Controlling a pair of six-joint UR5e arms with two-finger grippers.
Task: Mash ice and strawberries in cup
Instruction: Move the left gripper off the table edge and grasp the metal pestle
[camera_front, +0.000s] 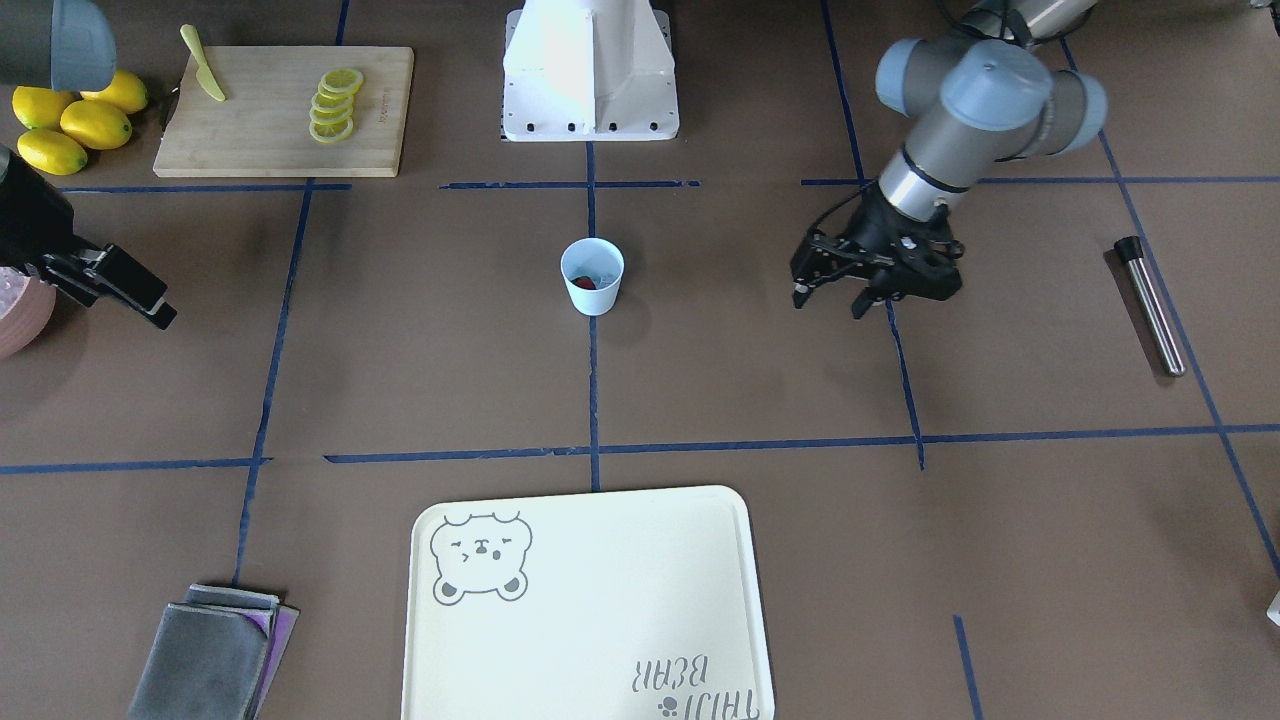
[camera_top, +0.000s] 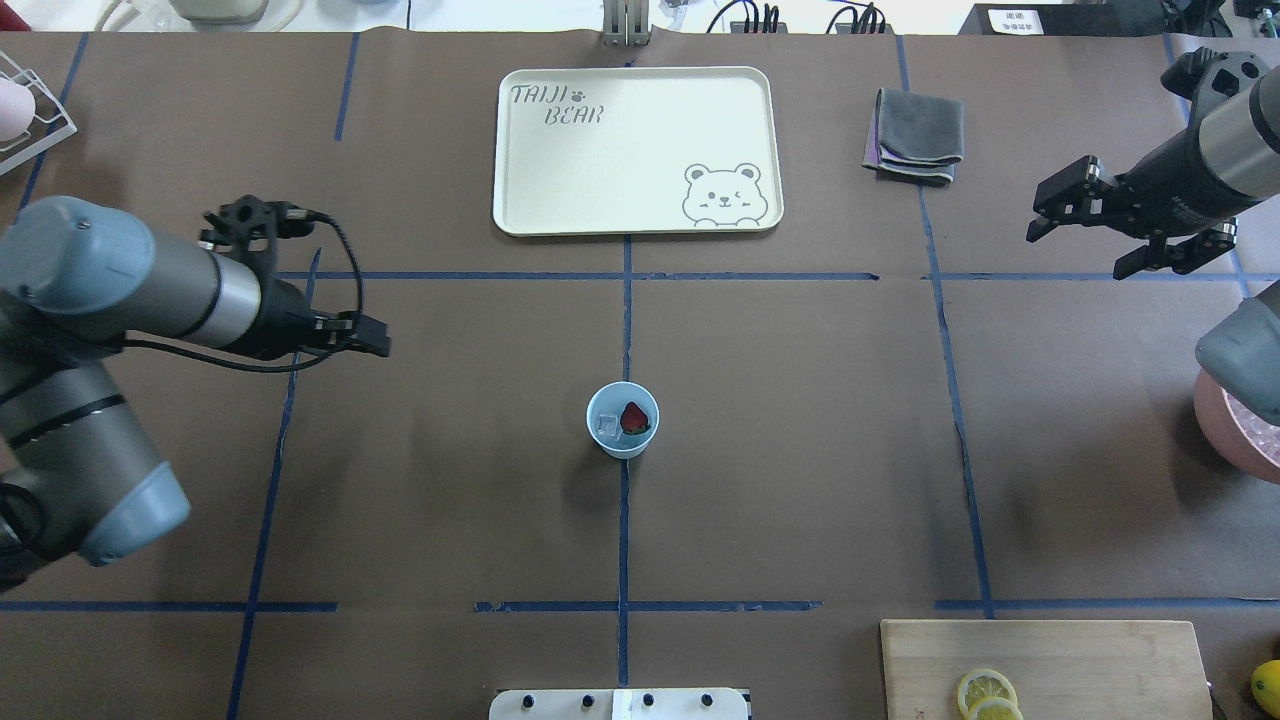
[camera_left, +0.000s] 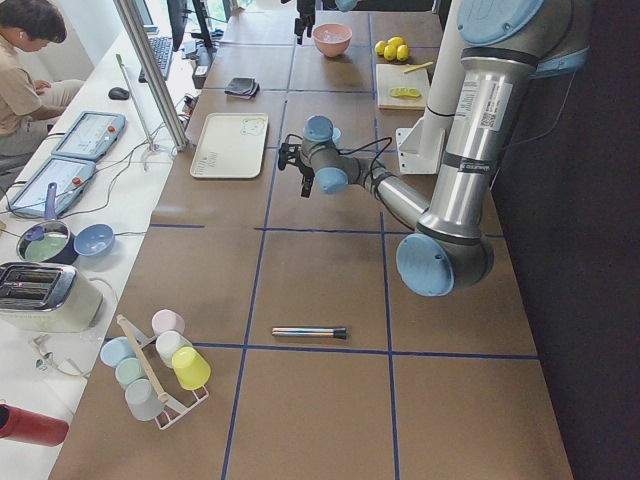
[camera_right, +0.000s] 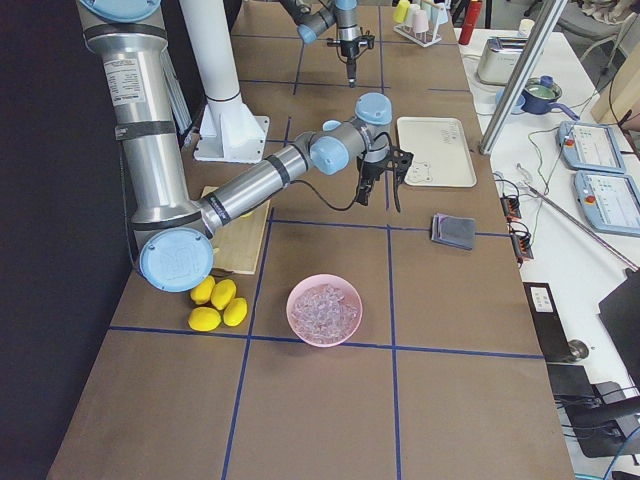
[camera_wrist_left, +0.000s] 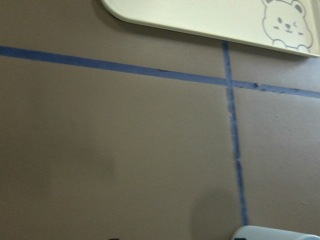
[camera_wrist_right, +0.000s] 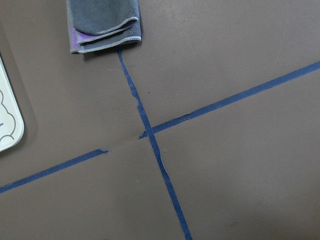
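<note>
The pale-blue cup (camera_front: 592, 277) stands upright at the table's middle on a blue tape line; it also shows in the overhead view (camera_top: 622, 420). Inside it lie a dark-red strawberry (camera_top: 634, 417) and a clear chunk of ice (camera_top: 607, 428). More ice fills the pink bowl (camera_right: 324, 308). My left gripper (camera_front: 828, 305) is open and empty, hovering well to the cup's side. My right gripper (camera_top: 1075, 253) is open and empty, far from the cup near the folded cloths. The left wrist view shows the tray, tape lines and just an edge of the cup.
A metal rod with a black end (camera_front: 1150, 305) lies beyond my left gripper. A cream bear tray (camera_front: 585, 600) and folded grey cloths (camera_front: 215, 655) lie on the operators' side. A cutting board (camera_front: 285, 110) holds lemon slices and a knife; whole lemons (camera_front: 75, 120) sit beside it.
</note>
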